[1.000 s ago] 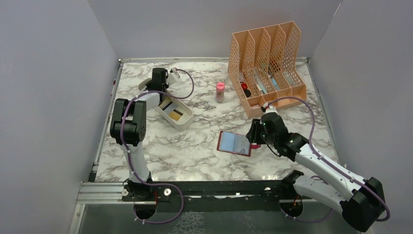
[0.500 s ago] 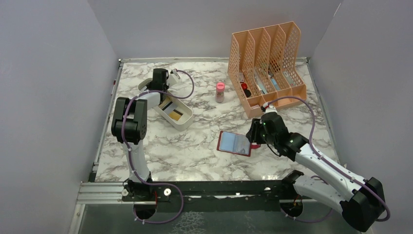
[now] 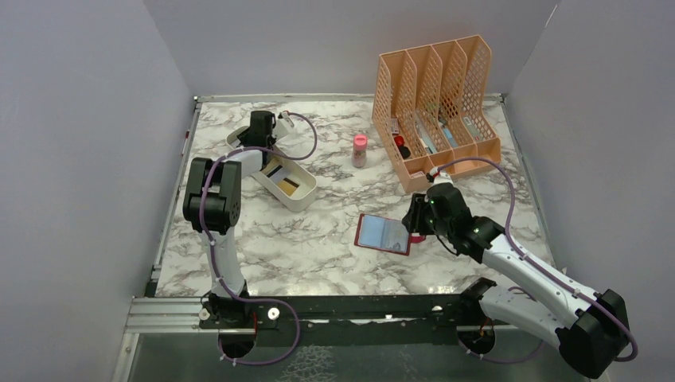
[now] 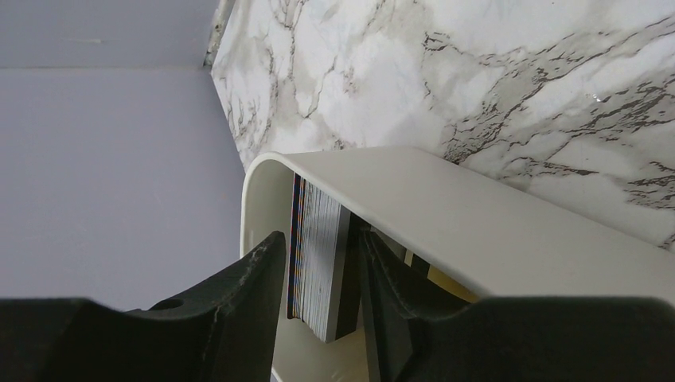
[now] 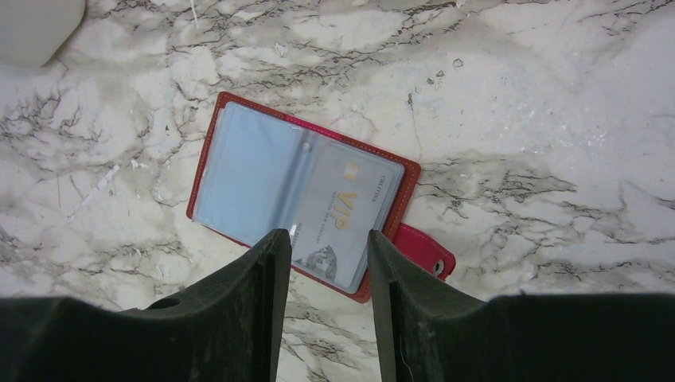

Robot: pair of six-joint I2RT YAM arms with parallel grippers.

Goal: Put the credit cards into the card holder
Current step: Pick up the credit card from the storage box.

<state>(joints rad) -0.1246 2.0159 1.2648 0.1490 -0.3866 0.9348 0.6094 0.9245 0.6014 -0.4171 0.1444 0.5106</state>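
Your marble table (image 3: 318,263) carries a peach file organizer (image 3: 438,111) at 1 o'clock, its slots holding small items too fine to name.

Your left arm (image 3: 211,199) reaches out to 10 o'clock, where a white tray (image 3: 302,199) lies at a slant. Your right arm (image 3: 525,270) comes in from 5 o'clock toward the middle.

The card holder (image 3: 384,233) lies open and flat at about 5 o'clock of the table's centre, red cover down and clear sleeves up. Your right gripper (image 3: 415,225) hangs over its 3 o'clock edge. On the right wrist camera its fingers are spread with nothing between them but the holder's near edge.

In the tray, your left gripper (image 4: 320,236) straddles a stack of cards (image 4: 318,270) standing on edge against the tray's rounded end. One finger sits close on each side. You cannot tell from the wrist picture whether they press on the stack.

A small pink bottle (image 3: 360,150) stands upright at 12 o'clock, between the tray and the organizer.

One VIP card (image 5: 346,215) sits in the holder's right sleeve, and the red snap tab (image 5: 422,251) sticks out beside it.
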